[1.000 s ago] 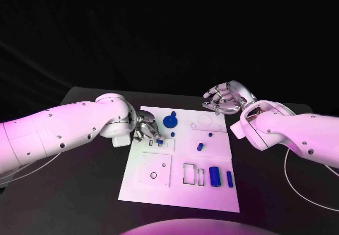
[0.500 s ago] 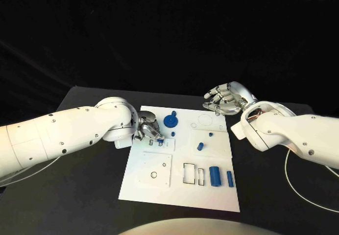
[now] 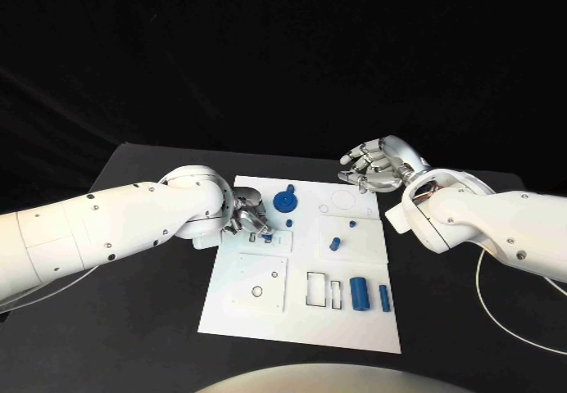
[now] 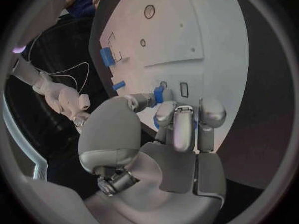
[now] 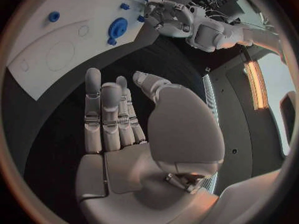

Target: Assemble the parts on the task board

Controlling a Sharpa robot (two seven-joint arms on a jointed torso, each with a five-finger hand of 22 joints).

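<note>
Nothing much is shifting since the earlier frames: my left hand [image 3: 246,219] is still sitting over the left edge of the white rectangular task board [image 3: 262,323], and the right is still waiting. Nearest me, two blue cylindrical parts [image 3: 359,294] are lying side by side on the board, long axes pointing away from me, well apart from both hands. Further up, the left hand's fingers [image 4: 177,124] are curling down around a small blue part [image 4: 165,93] just beside a small slot; I am judging it pinched. Farthest, my right hand [image 3: 376,166] is hovering beyond the board's far right corner, fingers loosely spread, holding nothing.
</note>
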